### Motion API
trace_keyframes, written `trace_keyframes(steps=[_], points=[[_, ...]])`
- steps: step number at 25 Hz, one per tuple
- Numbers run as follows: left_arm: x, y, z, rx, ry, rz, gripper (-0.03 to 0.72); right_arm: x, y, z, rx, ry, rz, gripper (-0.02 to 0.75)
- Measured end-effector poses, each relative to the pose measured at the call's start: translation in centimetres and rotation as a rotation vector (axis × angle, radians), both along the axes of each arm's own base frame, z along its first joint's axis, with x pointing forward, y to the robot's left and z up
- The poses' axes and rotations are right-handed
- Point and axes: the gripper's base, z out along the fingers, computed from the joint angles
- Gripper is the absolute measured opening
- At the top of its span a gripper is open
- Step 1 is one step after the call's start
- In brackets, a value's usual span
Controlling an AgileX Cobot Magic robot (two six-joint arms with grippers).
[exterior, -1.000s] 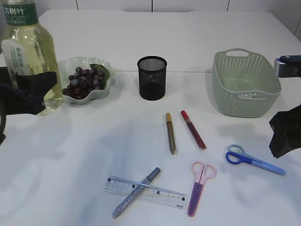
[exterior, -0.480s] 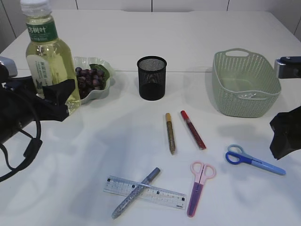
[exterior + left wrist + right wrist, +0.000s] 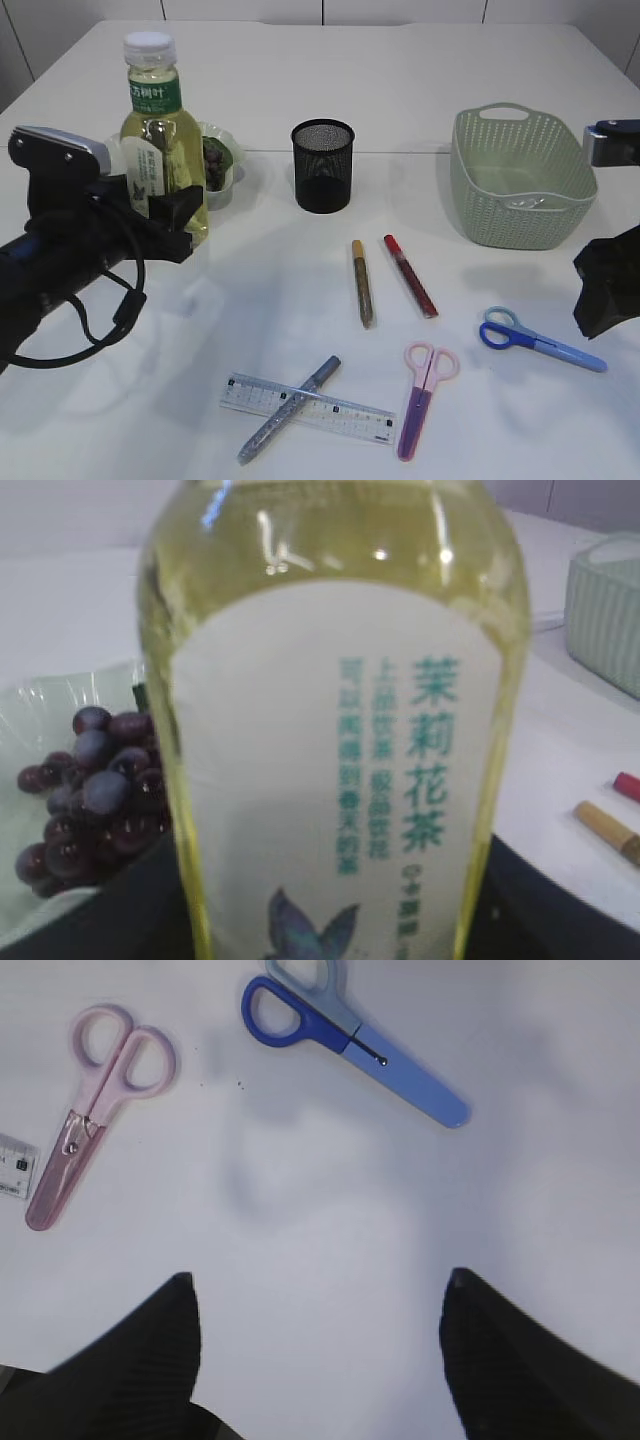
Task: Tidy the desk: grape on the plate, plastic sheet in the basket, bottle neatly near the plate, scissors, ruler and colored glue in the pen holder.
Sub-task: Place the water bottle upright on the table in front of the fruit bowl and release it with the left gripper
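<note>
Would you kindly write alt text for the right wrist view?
Two dark, spread fingers of the right gripper hang over a bare white table, holding nothing. Ahead lie blue scissors and, farther left, pink scissors, both closed.

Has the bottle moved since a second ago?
Yes. The tea bottle, shut in the left gripper, went rightward and down, closer to the mesh pen holder.
</note>
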Motion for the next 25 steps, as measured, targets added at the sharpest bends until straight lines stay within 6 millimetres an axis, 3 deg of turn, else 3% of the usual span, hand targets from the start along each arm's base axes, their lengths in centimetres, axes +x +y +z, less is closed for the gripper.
trace_keyframes(steps=[12, 25], points=[[2.3, -0.7, -6.0, 0.042, 0.124, 0.021, 0.430, 0.0, 0.0, 0.0, 0.004, 0.001, -0.002, 0.577], [3.3, -0.3, -6.9, 0.000, 0.081, 0.112, 0.444, 0.1, 0.1, 0.0, 0.009, -0.007, -0.003, 0.577]])
